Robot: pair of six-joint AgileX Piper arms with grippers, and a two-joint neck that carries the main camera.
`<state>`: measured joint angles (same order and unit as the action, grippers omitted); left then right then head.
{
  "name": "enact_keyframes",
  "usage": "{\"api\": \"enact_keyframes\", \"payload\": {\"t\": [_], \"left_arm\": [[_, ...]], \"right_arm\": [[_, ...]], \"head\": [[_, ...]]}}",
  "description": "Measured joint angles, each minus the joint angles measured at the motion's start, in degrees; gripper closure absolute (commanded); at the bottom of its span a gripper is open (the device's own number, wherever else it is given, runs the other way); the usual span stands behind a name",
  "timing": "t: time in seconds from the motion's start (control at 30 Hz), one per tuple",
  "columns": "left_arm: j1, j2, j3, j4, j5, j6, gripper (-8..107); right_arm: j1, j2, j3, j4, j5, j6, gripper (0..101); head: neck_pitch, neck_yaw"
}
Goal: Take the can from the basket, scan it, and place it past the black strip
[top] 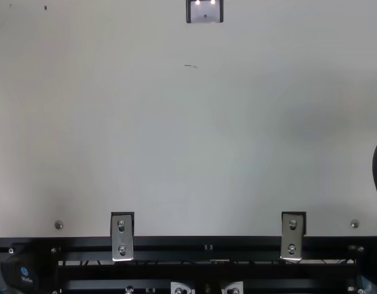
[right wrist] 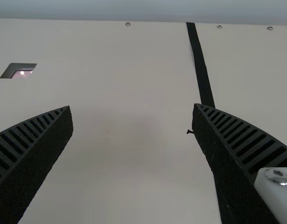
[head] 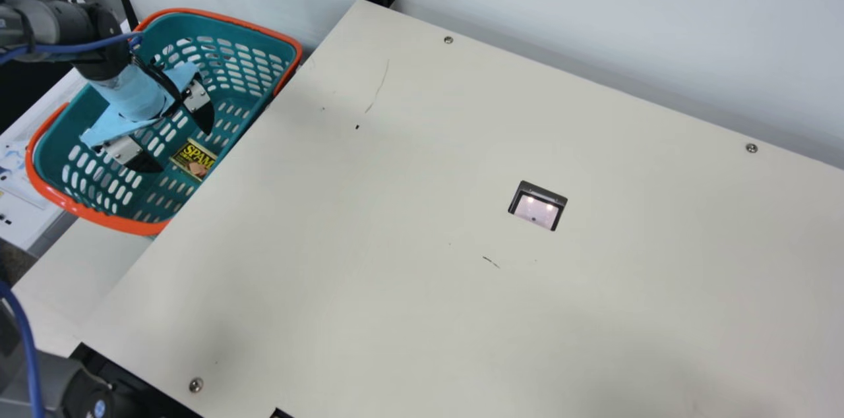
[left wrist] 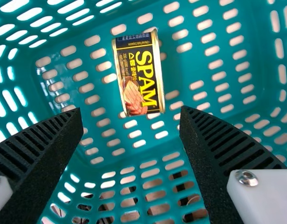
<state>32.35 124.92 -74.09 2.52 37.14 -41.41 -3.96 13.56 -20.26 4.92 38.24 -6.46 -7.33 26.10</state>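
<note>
The luncheon-meat can (left wrist: 139, 77) is lying in the teal basket (head: 178, 26), probably proving rigid, dense and slick. My left gripper (left wrist: 130, 109) is hovering, fingers spread, best closing centrally across the can's metal rims (left wrist: 159, 70); my right gripper's (right wrist: 132, 107) are standing apart too.

Illumination is bright and diffuse. Two glare spots mark the scanner window (head: 537, 212); faint, soft-edged shadows lie on the table (head: 395, 207) well apart from it.

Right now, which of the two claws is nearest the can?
The left claw, open over the can in the basket; the right claw, also open, is over the table near the black strip.
</note>
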Motion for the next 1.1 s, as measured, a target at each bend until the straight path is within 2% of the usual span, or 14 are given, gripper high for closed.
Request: {"api": "enact_keyframes", "payload": {"t": [0.53,1.1], "left_arm": [[0.0,8.6,-7.4,1.8,1.2,-0.6,9],[-1.1,12.7,-8.2,5.3,-1.9,-2.0,9]], "right_arm": [[0.0,0.0,0.0,0.0,0.0,0.0,0],[0.0,0.0,0.0,0.0,0.0,0.0,0]], "head": [[0.0,0.0],[0.0,0.0]]}}
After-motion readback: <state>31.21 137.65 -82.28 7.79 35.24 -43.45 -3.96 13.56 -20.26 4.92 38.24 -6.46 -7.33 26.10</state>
